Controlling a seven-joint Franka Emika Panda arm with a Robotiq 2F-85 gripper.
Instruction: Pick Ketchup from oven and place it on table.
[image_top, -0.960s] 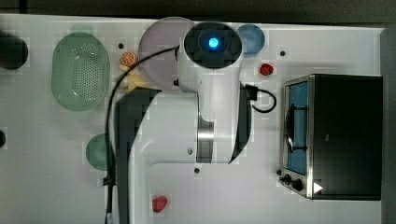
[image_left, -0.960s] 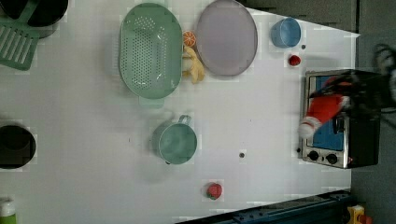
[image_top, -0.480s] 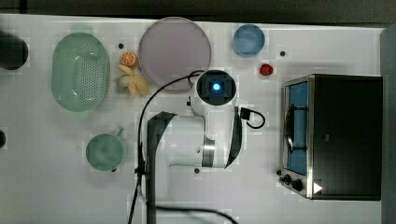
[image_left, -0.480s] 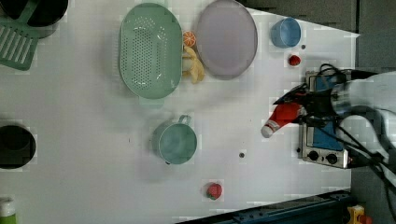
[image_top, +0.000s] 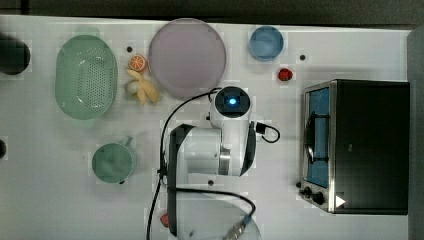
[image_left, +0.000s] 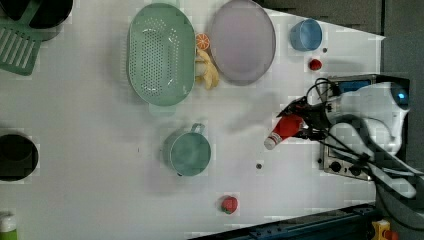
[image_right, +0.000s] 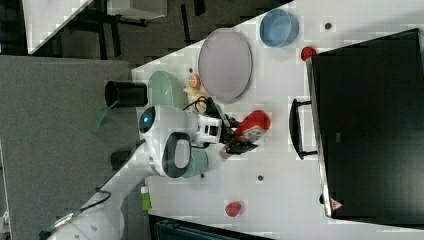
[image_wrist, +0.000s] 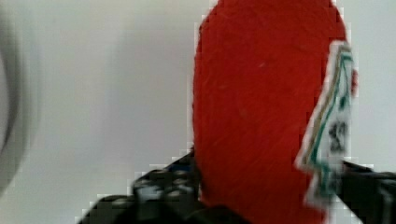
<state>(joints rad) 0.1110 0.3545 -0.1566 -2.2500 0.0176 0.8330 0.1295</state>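
— Half of the job looks done, but how is that judged?

— Going left to right in the left view, the green colander (image_left: 161, 54) at upper left and the mug (image_left: 189, 151) near the middle are seen untouched on the bench (image_left: 75, 150). Right of centre, the ketchup (image_left: 282, 131) is seen outside the oven (image_left: 350, 150), tilted with its white cap pointing down and toward the left view's left, above bare bench.

— Is the bottle held?

— It is being released by the end effector (image_left: 302, 122), opening around the red body; in the wrist view the bottle (image_wrist: 261, 112) is flanked low down by dark fingers (image_wrist: 163, 193).

— And the oven?

— At the right of the top view the oven (image_top: 372, 145) is seen with its blue glass front facing the arm. No ketchup can be seen in it.

— What is left?

— The extraction is judged complete. The placing is not yet done: the bottle appears to be above the surface, though contact cannot be ruled out. Release is already under way.
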